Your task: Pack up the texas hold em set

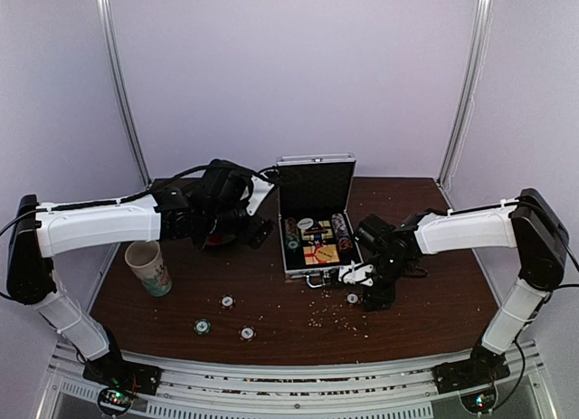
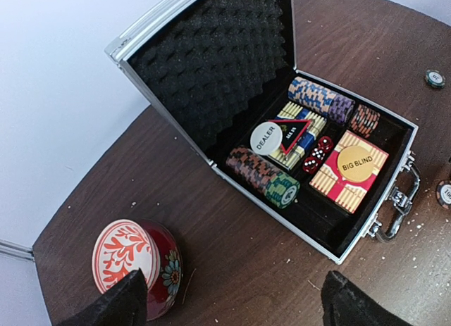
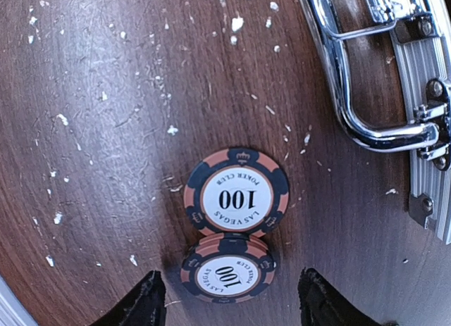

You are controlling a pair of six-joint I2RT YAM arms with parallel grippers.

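The silver case point(image 1: 313, 272) of the texas hold em set stands open mid-table, lid up. Inside are rows of chips point(image 2: 264, 174), a red-yellow card box point(image 2: 331, 185) under a yellow BIG BLIND disc point(image 2: 357, 162), red dice point(image 2: 315, 153) and a white DEALER disc point(image 2: 266, 137). My right gripper point(image 3: 229, 308) hangs open, pointing down just right of the case handle point(image 3: 366, 129). A short stack of "100" chips point(image 3: 227, 270) lies between its fingers with gaps on both sides, and another "100" chip point(image 3: 236, 191) lies beyond. My left gripper point(image 2: 232, 313) is open over the table left of the case.
A red-and-white bowl point(image 2: 137, 259) sits beside my left gripper's left finger. The patterned paper cup point(image 1: 150, 268) stands at the left. Loose chips point(image 1: 228, 301) point(image 1: 202, 327) point(image 1: 246, 332) lie near the front among pale crumbs point(image 1: 326, 315).
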